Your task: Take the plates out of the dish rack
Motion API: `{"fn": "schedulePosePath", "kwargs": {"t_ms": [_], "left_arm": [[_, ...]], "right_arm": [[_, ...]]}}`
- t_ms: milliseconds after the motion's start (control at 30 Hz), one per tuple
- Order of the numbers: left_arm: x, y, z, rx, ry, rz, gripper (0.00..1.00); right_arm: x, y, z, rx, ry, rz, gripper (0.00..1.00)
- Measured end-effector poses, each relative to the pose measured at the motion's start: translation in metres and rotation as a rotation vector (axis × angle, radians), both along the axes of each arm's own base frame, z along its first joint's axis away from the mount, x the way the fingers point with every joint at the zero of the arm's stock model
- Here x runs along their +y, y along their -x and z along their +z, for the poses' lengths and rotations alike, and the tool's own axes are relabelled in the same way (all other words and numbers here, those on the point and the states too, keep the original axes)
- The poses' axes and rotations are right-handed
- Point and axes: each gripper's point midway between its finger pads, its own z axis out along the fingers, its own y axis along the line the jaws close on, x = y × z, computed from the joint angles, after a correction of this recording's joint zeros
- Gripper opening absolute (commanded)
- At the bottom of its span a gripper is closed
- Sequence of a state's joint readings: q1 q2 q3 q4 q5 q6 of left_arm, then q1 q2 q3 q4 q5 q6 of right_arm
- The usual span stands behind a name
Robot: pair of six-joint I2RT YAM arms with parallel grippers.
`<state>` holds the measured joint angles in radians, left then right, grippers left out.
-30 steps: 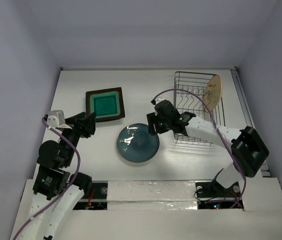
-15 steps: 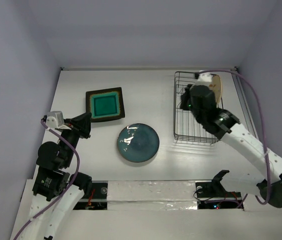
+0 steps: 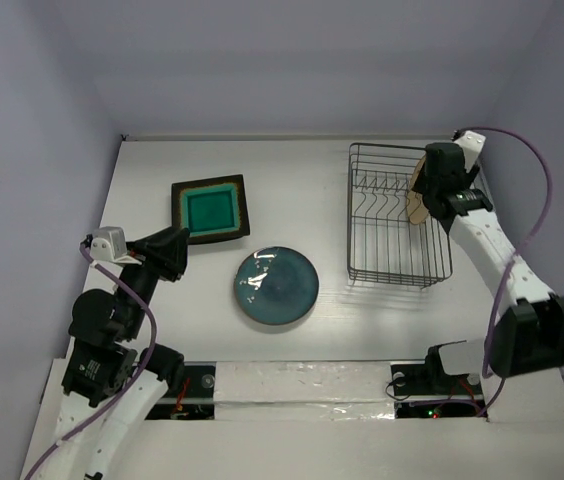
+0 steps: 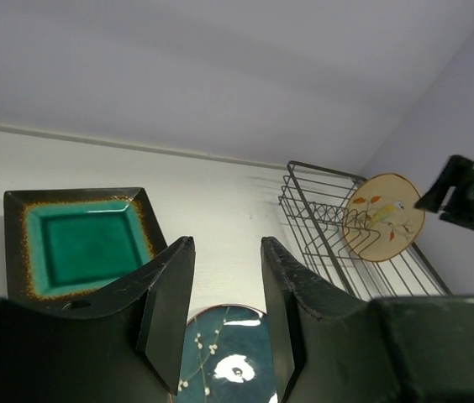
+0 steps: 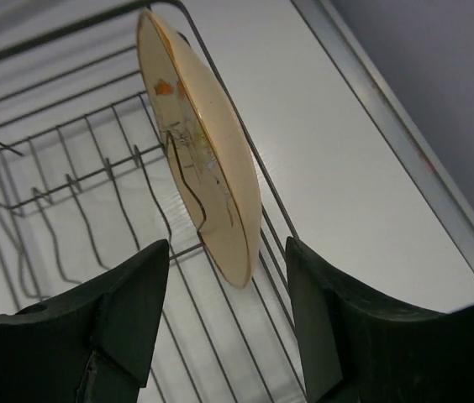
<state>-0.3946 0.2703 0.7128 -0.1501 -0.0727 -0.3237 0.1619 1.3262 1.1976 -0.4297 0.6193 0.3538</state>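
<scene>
The dish rack [image 3: 397, 215] stands at the back right and holds one round tan plate [image 3: 414, 207] upright on its right side. My right gripper [image 3: 430, 190] hangs over that plate. In the right wrist view the tan plate [image 5: 199, 151] stands edge-on, and its lower rim lies between the open fingers [image 5: 136, 294] of the right gripper [image 5: 227, 248] without touching them. A teal square plate [image 3: 210, 208] and a round dark blue plate [image 3: 277, 285] lie flat on the table. My left gripper [image 3: 172, 250] hovers at the left, open and empty.
The left wrist view shows the left gripper [image 4: 227, 243] above the teal plate [image 4: 81, 243] and blue plate [image 4: 229, 353], with the rack [image 4: 346, 243] beyond. A metal rail [image 5: 405, 143] runs along the table's right edge beside the rack. Walls close in the back and sides.
My right arm has swung from beside the blue plate at mid-table, across the rack, to the tan plate at the rack's right side. The left arm has barely shifted.
</scene>
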Motion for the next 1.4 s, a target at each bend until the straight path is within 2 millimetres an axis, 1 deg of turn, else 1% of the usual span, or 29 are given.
{"fn": "schedulePosePath", "kwargs": {"t_ms": [67, 100, 167, 233, 267, 300, 367, 400, 433, 500, 667, 800, 1033, 1233, 1300, 1333, 1367, 1400], "left_arm": [[-0.002, 0.001, 0.0, -0.002, 0.001, -0.01, 0.35], [-0.002, 0.002, 0.001, -0.004, 0.002, -0.012, 0.35], [-0.002, 0.003, 0.002, -0.008, 0.004, -0.013, 0.35], [-0.001, 0.005, 0.003, -0.014, 0.007, -0.013, 0.36], [-0.001, 0.006, 0.003, -0.016, 0.007, -0.015, 0.36], [-0.001, 0.006, 0.004, -0.019, 0.009, -0.016, 0.36], [-0.001, 0.007, 0.004, -0.021, 0.011, -0.017, 0.36], [-0.001, 0.007, 0.004, -0.021, 0.01, -0.018, 0.36], [-0.002, 0.007, 0.004, -0.02, 0.01, -0.02, 0.36], [-0.002, 0.008, 0.004, -0.021, 0.011, -0.025, 0.37], [-0.002, 0.008, 0.004, -0.022, 0.011, -0.025, 0.37], [-0.003, 0.008, 0.004, -0.022, 0.011, -0.026, 0.37], [-0.003, 0.008, 0.004, -0.022, 0.011, -0.027, 0.37], [-0.004, 0.009, 0.004, -0.023, 0.009, -0.034, 0.38], [-0.004, 0.009, 0.004, -0.023, 0.009, -0.036, 0.41], [-0.004, 0.009, 0.004, -0.022, 0.009, -0.037, 0.45], [-0.005, 0.009, 0.004, -0.023, 0.008, -0.039, 0.55], [-0.005, 0.009, 0.004, -0.023, 0.006, -0.041, 0.61]], "right_arm": [[-0.002, -0.012, -0.027, 0.075, 0.017, -0.005, 0.59], [-0.005, -0.016, -0.037, 0.104, 0.02, -0.012, 0.56], [-0.014, -0.026, -0.055, 0.152, 0.024, -0.036, 0.55], [-0.024, -0.034, -0.064, 0.177, 0.03, -0.063, 0.5], [-0.028, -0.037, -0.067, 0.188, 0.037, -0.071, 0.46], [-0.032, -0.039, -0.069, 0.195, 0.045, -0.083, 0.39], [-0.036, -0.041, -0.071, 0.202, 0.054, -0.093, 0.33], [-0.036, -0.042, -0.071, 0.202, 0.058, -0.095, 0.23], [-0.036, -0.042, -0.07, 0.206, 0.067, -0.091, 0.19], [-0.033, -0.042, -0.068, 0.213, 0.077, -0.072, 0.12], [-0.035, -0.04, -0.067, 0.225, 0.097, -0.076, 0.01], [-0.031, -0.038, -0.064, 0.242, 0.131, -0.067, 0.0], [-0.024, -0.031, -0.05, 0.283, 0.264, -0.062, 0.0], [-0.017, -0.03, -0.036, 0.297, 0.347, -0.04, 0.0], [-0.016, -0.033, -0.026, 0.281, 0.356, -0.043, 0.0], [-0.016, -0.034, -0.019, 0.27, 0.363, -0.047, 0.0], [-0.016, -0.033, -0.011, 0.258, 0.366, -0.051, 0.0], [-0.017, -0.032, -0.003, 0.247, 0.37, -0.056, 0.0]]}}
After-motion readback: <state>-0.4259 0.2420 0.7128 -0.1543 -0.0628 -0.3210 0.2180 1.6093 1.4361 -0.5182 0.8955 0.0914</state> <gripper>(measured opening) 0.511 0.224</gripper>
